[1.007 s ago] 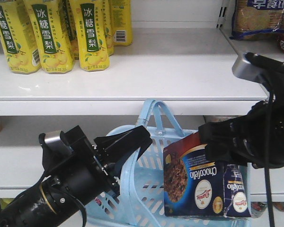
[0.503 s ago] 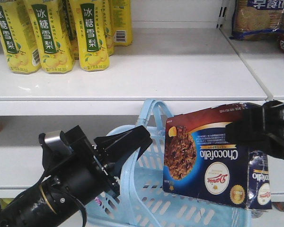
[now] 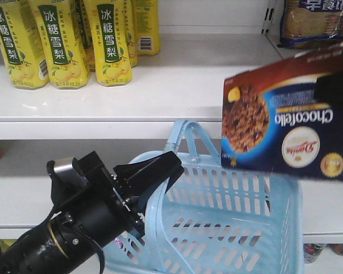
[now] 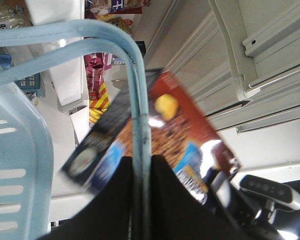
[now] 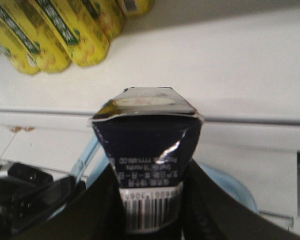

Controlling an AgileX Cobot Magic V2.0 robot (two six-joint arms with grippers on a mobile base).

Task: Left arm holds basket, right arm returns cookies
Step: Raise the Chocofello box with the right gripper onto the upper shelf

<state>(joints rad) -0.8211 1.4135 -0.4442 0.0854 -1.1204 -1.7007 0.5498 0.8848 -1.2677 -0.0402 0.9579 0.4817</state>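
yellow cartons (image 3: 74, 40), white shelf (image 3: 206, 85), cookies (image 3: 286, 120)

A: Left arm (image 3: 74, 228) low at the near left, angled up and right; left gripper (image 4: 140, 170) has its jaws closed on a basket handle (image 4: 135, 90).

B: Right gripper (image 5: 150, 200), jaws clamped on both sides of the cookies (image 5: 147, 155), held high.
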